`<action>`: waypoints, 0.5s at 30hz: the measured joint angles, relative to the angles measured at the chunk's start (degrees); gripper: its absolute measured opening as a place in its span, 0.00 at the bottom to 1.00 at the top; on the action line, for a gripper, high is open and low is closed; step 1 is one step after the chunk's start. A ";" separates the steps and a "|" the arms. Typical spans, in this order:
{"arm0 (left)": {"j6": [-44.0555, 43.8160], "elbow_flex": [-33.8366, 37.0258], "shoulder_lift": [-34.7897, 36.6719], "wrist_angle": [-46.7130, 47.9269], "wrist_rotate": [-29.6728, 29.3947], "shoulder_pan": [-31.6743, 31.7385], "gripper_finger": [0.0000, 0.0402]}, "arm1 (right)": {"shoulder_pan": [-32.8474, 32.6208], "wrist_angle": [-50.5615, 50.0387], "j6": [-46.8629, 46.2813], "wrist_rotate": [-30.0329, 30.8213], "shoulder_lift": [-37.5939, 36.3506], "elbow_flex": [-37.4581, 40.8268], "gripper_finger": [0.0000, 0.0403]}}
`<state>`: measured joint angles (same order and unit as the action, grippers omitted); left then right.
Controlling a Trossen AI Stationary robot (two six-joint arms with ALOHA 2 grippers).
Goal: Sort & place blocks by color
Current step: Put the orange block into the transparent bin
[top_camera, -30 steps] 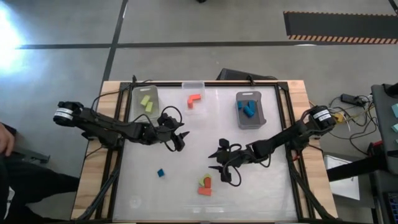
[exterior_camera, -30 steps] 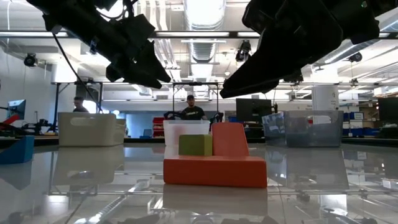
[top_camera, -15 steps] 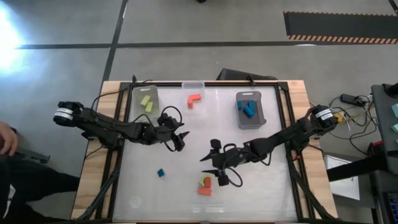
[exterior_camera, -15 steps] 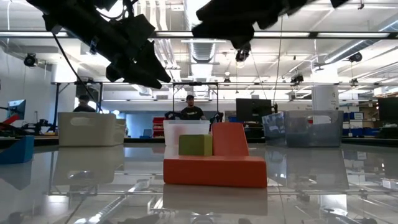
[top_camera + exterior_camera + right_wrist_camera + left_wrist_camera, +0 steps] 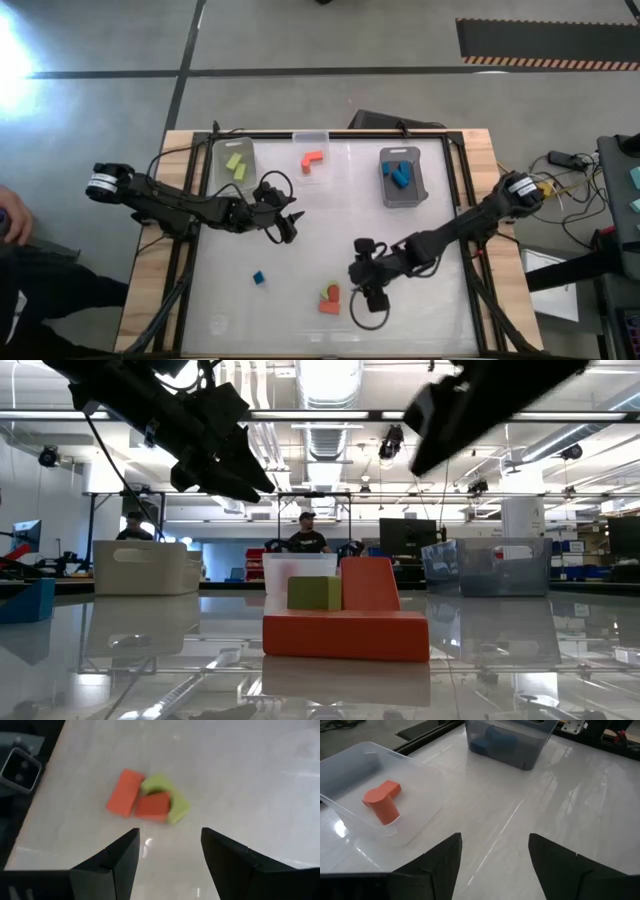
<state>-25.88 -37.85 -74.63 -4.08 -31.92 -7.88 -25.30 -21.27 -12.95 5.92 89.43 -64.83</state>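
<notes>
An orange-red bar, an orange-red wedge and a lime green block (image 5: 175, 802) lie bunched together on the table near its near edge (image 5: 328, 298); in the low view the green block (image 5: 314, 593) stands behind the orange-red bar (image 5: 345, 632). A small blue block (image 5: 257, 278) lies alone to their left. My right gripper (image 5: 358, 285) hovers open just right of the bunch, its fingers (image 5: 170, 855) short of it. My left gripper (image 5: 290, 222) hangs open above the table's middle left (image 5: 495, 855). Neither touches anything.
Three bins stand along the far edge: a left one with lime green blocks (image 5: 233, 165), a clear middle one with two orange-red blocks (image 5: 382, 807), and a grey right one with blue blocks (image 5: 402, 175). A person's hand shows beyond the table's left edge (image 5: 12, 225).
My right gripper has swung toward the table's near edge and turned, ending beside the orange-red and green bunch with that bunch ahead of its fingers. The blocks have not moved.
</notes>
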 joint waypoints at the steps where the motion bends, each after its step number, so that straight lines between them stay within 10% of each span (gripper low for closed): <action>1: 0.59 0.00 0.00 -0.01 0.00 0.00 0.53 | -0.48 1.14 -1.15 -0.01 0.01 1.05 0.50; 15: 2.70 0.02 0.00 0.00 0.00 0.00 0.53 | -0.54 50.10 4.03 2.89 6.90 19.90 0.50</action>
<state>-23.18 -37.82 -74.63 -4.08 -31.92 -7.88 -25.85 28.83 -8.91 8.80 96.32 -44.93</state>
